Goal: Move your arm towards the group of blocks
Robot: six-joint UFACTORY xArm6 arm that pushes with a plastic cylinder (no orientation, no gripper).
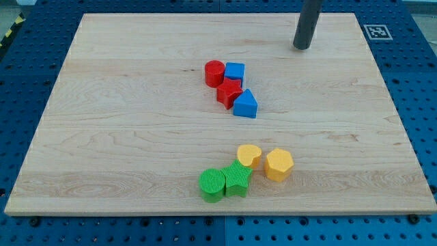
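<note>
At the camera view's top right, about one o'clock from the board's centre, my tip (pixel 301 48) rests on the pale wooden board (pixel 123 137), close to the top edge. Dark straight rod, no jaws on it; holds nothing, touches no block.

Upper group, just above centre, lies at roughly eight o'clock from my tip, well apart from it, bare wood between:
- red cylinder block (pixel 214 73), the leftmost
- blue cube block (pixel 235 72), touching the red cylinder at its three o'clock
- red star-like block (pixel 229 93), just below those two, touching
- blue triangular block (pixel 246 104), at five o'clock from the red star-like block, touching it

Lower group, near the bottom edge, at six o'clock from the upper group, clearly apart from it:
- green cylinder block (pixel 212 185), ribbed top, closest to the bottom edge
- green star-like block (pixel 237 180), touching the green cylinder at its three o'clock
- yellow heart-shaped block (pixel 248 156), at one o'clock from the green star, touching or nearly so
- yellow hexagonal block (pixel 278 165), just beside the heart at four o'clock, narrow gap

Edges: wide open wood on the whole left half and along the right side. Blue perforated table (pixel 27 82) surrounds the board. Square black-and-white marker (pixel 377 31) sits at the top right corner.
</note>
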